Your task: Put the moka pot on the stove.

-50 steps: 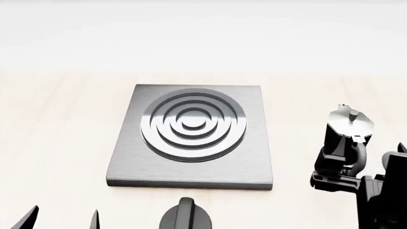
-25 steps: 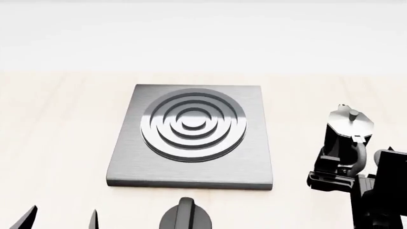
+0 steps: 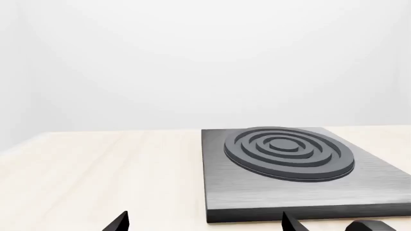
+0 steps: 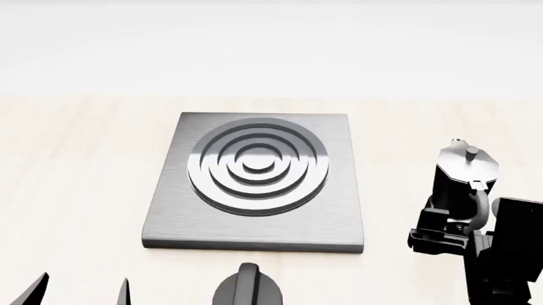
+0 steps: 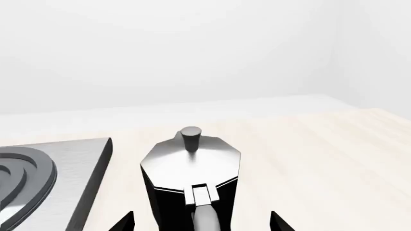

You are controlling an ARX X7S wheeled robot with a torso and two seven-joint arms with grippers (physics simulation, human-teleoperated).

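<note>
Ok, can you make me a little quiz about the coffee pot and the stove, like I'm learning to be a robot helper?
1. True or false: the moka pot is already standing on the stove.
2. Which arm's jaws are closest to the pot? A) left B) right
3. Fill in: the pot stands on the wooden ____, apart from the stove.

Key
1. False. The pot stands beside the stove on its right side, and the dark rings have nothing on them.
2. B. In the right wrist view the right gripper has a fingertip on each side of the pot's handle, open. The left gripper is by the stove's near edge, open too.
3. Table.
</note>
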